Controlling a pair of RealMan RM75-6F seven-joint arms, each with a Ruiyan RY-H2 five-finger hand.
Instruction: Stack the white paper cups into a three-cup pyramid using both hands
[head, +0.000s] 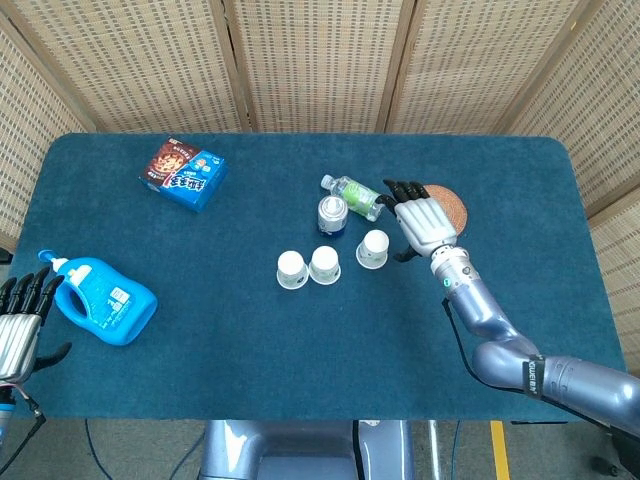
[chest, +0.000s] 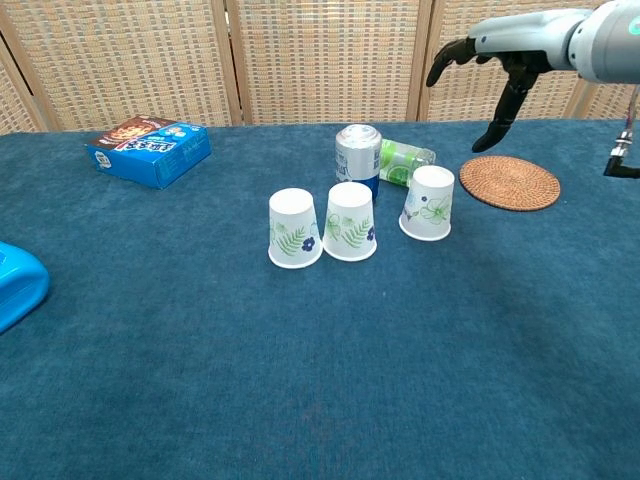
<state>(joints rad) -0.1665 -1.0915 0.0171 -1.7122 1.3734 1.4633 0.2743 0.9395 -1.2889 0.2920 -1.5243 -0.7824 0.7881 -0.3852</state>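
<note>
Three white paper cups stand upside down on the blue table. The left cup (head: 291, 269) (chest: 295, 228) and the middle cup (head: 324, 264) (chest: 350, 221) stand side by side, touching or nearly so. The right cup (head: 373, 249) (chest: 429, 203) stands apart. My right hand (head: 424, 219) (chest: 503, 50) hovers open above the table just right of the right cup, fingers spread, holding nothing. My left hand (head: 20, 318) is open at the table's near left edge, far from the cups; the chest view does not show it.
A silver can (head: 332, 214) (chest: 357, 152) stands just behind the cups, with a green bottle (head: 353, 196) (chest: 405, 162) lying beside it. A woven coaster (head: 448, 206) (chest: 510, 182) lies right of them. A snack box (head: 183, 173) (chest: 148, 149) sits far left; a blue detergent bottle (head: 103, 300) near left.
</note>
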